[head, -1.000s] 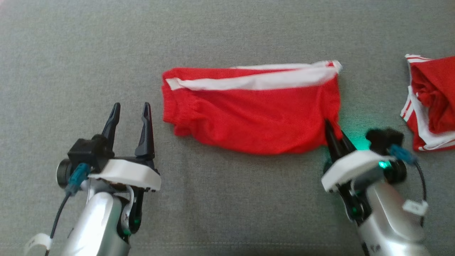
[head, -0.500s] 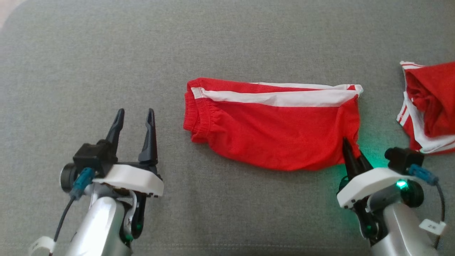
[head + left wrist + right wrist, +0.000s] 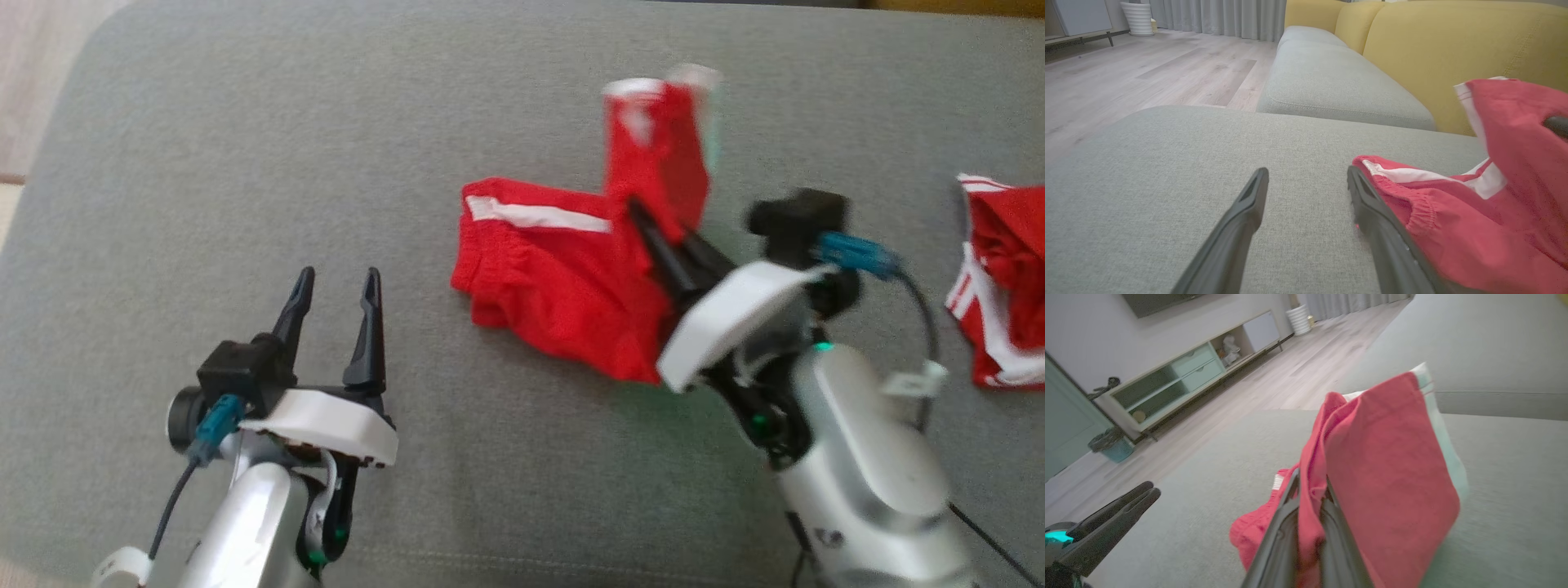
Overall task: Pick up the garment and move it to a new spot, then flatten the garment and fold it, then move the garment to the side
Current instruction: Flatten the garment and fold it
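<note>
Grey woven cushion [image 3: 245,147] — right hand [image 3: 641,214] pinches a raised fold of the red, white-striped shorts [image 3: 555,269]; left hand [image 3: 339,278] gapes, empty.

Head overhead, wrists low, shared garment [image 3: 563,278]

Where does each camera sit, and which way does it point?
Head view: on the robot's head, looking down at the grey cushion; shows the open left gripper and the right gripper shut on the red shorts.
Left wrist view: on the left wrist, looking along its dark fingers across the cushion toward a yellow backrest.
Right wrist view: on the right wrist, looking along its pinching fingers toward a wooden floor and a cabinet.
Shared: all three show the shorts; the right wrist view also catches the left gripper.
</note>
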Available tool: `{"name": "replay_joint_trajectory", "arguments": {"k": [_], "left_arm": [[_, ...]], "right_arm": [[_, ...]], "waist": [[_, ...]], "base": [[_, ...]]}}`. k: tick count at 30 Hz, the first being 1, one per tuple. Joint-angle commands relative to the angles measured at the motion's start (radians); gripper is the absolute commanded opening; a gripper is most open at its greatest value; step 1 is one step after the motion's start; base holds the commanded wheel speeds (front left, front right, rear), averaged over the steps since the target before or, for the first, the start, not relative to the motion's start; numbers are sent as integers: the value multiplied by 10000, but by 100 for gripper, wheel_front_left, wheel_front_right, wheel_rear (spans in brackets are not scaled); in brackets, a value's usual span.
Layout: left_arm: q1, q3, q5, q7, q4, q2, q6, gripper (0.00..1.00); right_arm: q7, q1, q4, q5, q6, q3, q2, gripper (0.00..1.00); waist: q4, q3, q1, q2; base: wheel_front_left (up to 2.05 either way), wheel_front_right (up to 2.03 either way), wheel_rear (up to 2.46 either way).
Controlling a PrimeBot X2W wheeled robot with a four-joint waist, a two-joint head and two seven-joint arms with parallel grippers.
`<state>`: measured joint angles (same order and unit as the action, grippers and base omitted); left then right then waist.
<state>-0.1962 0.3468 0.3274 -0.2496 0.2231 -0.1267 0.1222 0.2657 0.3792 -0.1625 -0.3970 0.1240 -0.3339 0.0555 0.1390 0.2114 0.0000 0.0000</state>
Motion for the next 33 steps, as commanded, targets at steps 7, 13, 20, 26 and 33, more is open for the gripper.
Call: {"name": "replay_joint_trajectory", "arguments": {"k": [7,13,20,26,33], "left_arm": [[-381,-203,-66,-122,-190,137,-154,100],[-385,-276,-111,-122,-158,243,-207,100],[-387,-432,-301,-122,-148,276,-221,100],[-413,-567,-452,-122,-223,252,-259,100],[-370,-711,-609,-122,-404,136,-251,100]], "right_arm": [[-426,1014,-1344,-1270,67,-2139,-52,0],[-1017,1312,-2260,-1794,67,-2966,-52,0],[-1980,1819,-2312,-1889,67,-3806,-52,100],[-2960,1815,-1229,-1713,67,-4016,-52,100],[-3713,713,-389,-273,67,-1235,103,100]], "waist": [[754,263,0,0],[903,394,0,0],[691,457,0,0],[244,413,0,0],[-250,311,0,0]], "base": [[0,0,0],[0,0,0],[0,0,0],[0,0,0],[0,0,0]]}}
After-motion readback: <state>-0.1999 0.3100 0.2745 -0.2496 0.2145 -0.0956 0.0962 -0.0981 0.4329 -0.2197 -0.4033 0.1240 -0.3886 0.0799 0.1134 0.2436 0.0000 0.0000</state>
